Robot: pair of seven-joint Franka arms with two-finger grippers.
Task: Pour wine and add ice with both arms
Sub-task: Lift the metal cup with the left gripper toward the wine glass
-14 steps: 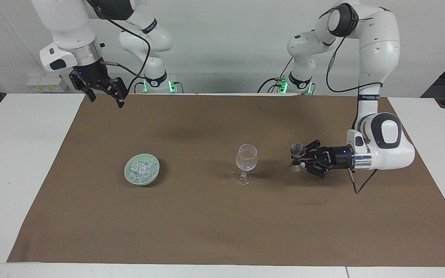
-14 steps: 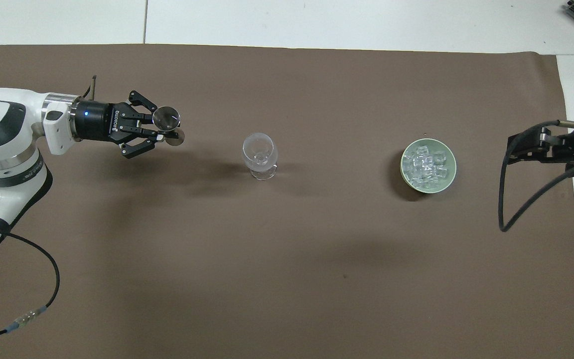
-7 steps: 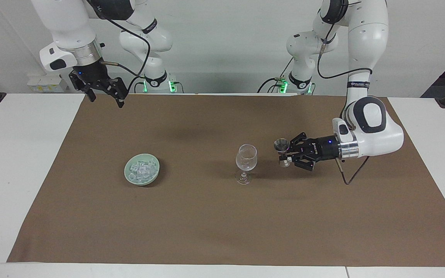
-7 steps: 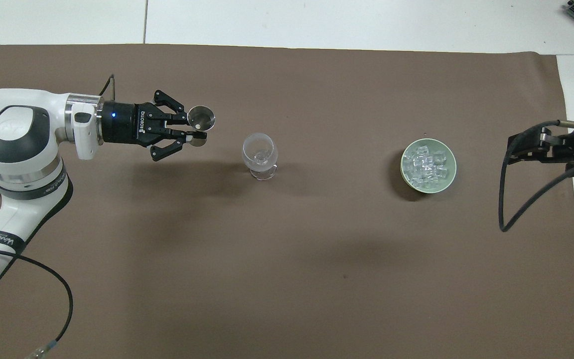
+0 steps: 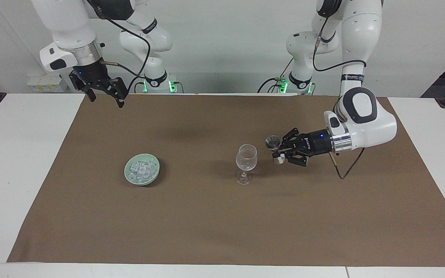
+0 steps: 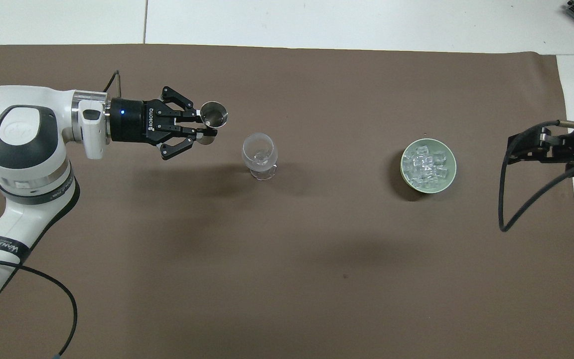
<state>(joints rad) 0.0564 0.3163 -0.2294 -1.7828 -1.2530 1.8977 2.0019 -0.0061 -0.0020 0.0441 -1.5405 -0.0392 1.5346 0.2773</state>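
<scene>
On the brown paper mat (image 5: 207, 224) that covers the white table (image 5: 17, 162), a clear stemmed wine glass (image 5: 246, 162) stands upright and looks empty, just ahead of the left gripper (image 5: 276, 151), whose fingers are clamped on the narrow waist of a small steel double-ended jigger (image 5: 272, 143). The jigger hangs upright in the air, its upper cup well above the glass's rim and just beside it, not yet over the bowl. From above, the left gripper (image 6: 206, 127) and jigger (image 6: 214, 114) sit a little short of the wine glass (image 6: 259, 155). Well apart from those fingers, toward the right arm's end of the table, a pale green round bowl (image 5: 141, 169) holds the ice (image 5: 141, 167), small clear cubes heaped together. The right gripper (image 5: 104, 92) waits high over the mat's edge near its own base, fingers spread apart and empty. I judge the pour comes first. The ice will be slick, hard and light, apt to squirt out of a pinch, so a single cube on top of the heap wants taking squarely across two flat faces. The glass looks thin and top-heavy on its slim stem; a knock at the rim could tip it.
</scene>
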